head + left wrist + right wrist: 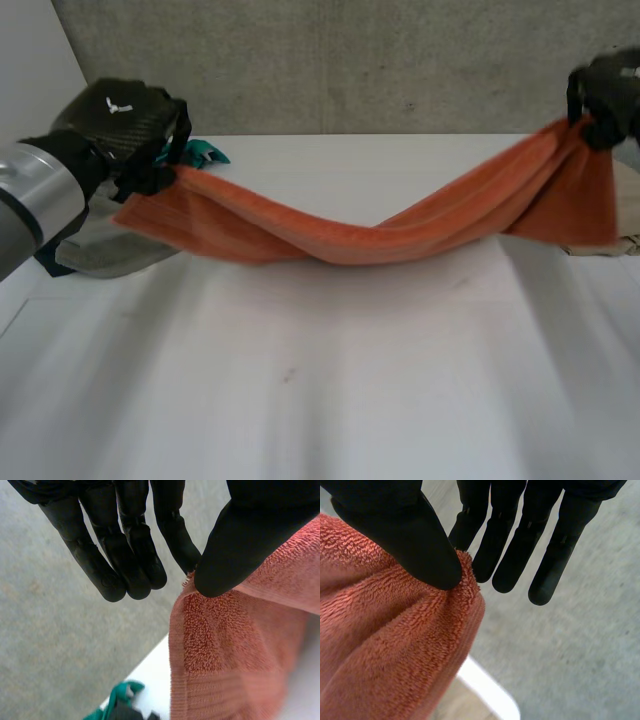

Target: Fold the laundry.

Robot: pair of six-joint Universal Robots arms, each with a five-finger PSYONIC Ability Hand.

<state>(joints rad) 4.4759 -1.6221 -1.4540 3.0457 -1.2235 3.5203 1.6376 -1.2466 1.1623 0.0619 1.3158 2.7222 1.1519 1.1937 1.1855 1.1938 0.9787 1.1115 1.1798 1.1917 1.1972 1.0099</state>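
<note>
An orange towel point(350, 235) hangs stretched between my two hands above the white table point(320, 380), sagging and twisted in the middle. My left hand point(125, 125) pinches one end corner at the left. In the left wrist view the thumb point(240, 545) presses the towel point(225, 650) corner against a straight finger. My right hand point(605, 95) holds the other end at the far right. In the right wrist view the thumb point(415, 545) pinches the towel point(390, 650) corner against a finger.
A grey cloth point(110, 250) lies on the table under my left arm. A teal cloth point(205, 153) sits behind my left hand, and it also lies below the towel corner point(117, 702) in the left wrist view. A pale cloth point(628, 215) lies at the right edge. A concrete wall stands behind.
</note>
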